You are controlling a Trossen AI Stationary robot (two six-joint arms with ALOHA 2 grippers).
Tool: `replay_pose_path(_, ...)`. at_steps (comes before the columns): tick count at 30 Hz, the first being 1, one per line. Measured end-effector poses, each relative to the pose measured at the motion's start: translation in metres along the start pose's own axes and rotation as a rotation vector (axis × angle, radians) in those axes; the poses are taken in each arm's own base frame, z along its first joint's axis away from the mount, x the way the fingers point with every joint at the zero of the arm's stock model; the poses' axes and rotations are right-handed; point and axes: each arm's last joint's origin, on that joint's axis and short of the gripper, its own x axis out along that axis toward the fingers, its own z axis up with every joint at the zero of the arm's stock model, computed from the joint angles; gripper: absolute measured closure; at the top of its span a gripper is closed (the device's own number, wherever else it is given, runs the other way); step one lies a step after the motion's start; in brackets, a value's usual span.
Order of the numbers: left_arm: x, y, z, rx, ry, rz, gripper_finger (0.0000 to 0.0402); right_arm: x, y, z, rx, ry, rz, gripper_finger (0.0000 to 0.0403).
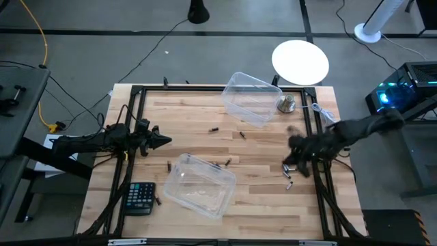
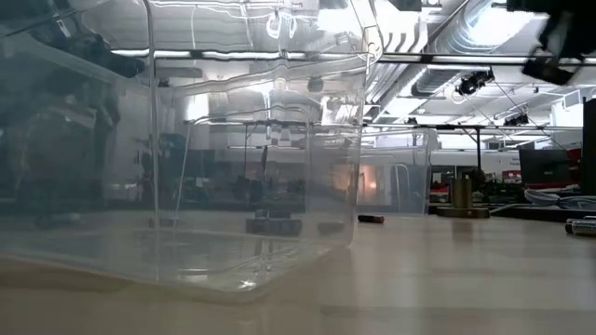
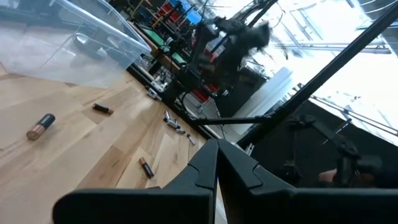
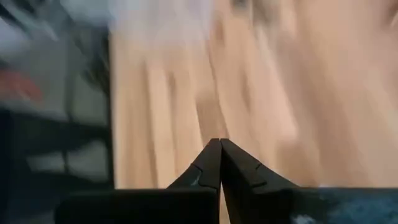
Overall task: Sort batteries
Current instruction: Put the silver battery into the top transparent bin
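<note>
Small batteries lie scattered on the wooden table: two near the middle (image 1: 214, 128) (image 1: 242, 134), some by the near clear bin (image 1: 228, 162) (image 1: 169, 165), and a cluster near the right edge (image 1: 287, 175). The left wrist view shows a copper-ended one (image 3: 40, 126) and others (image 3: 146, 167). My left gripper (image 1: 162, 141) (image 3: 216, 146) hovers shut over the table's left side. My right gripper (image 1: 295, 149) (image 4: 219, 144) is blurred, shut, and above the table just to the far side of the right-hand cluster. Neither holds anything that I can see.
Two clear plastic bins stand on the table, one at the far side (image 1: 252, 98) and one at the near side (image 1: 198, 184). A black calculator (image 1: 141, 198) lies near the left corner. A round brass-coloured knob (image 1: 285, 104) sits by the far bin. Black frame rails (image 1: 319, 171) run along the sides.
</note>
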Motion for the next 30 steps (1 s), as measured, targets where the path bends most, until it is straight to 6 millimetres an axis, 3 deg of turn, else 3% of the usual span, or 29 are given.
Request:
replay_pose_path(5, 0.000, 0.000, 0.000, 0.000, -0.001, 0.000, 0.0401, 0.043, 0.023, -0.021, 0.097, 0.262, -0.109, 0.0384)
replay_pose_path(9, 0.000, 0.000, 0.000, 0.000, -0.001, -0.001, 0.0401, 0.064, 0.033, -0.029, 0.255, 0.313, -0.259, 0.0350)
replay_pose_path(13, 0.000, 0.000, 0.000, 0.000, -0.001, 0.000, 0.0401, 0.082, 0.034, -0.032, 0.419, 0.326, -0.459, 0.0308)
replay_pose_path(21, 0.000, 0.000, 0.000, 0.000, -0.001, -0.001, 0.0401, 0.122, 0.031, -0.032, 0.570, 0.432, -0.645, 0.0250)
replay_pose_path(25, 0.000, 0.000, 0.000, 0.000, -0.001, 0.000, 0.0401, 0.132, 0.025, -0.031, 0.579, 0.475, -0.692, 0.0247)
replay_pose_path(30, 0.000, 0.000, 0.000, 0.000, -0.001, -0.001, 0.0401, 0.130, 0.015, -0.026, 0.576, 0.472, -0.754, 0.0247)
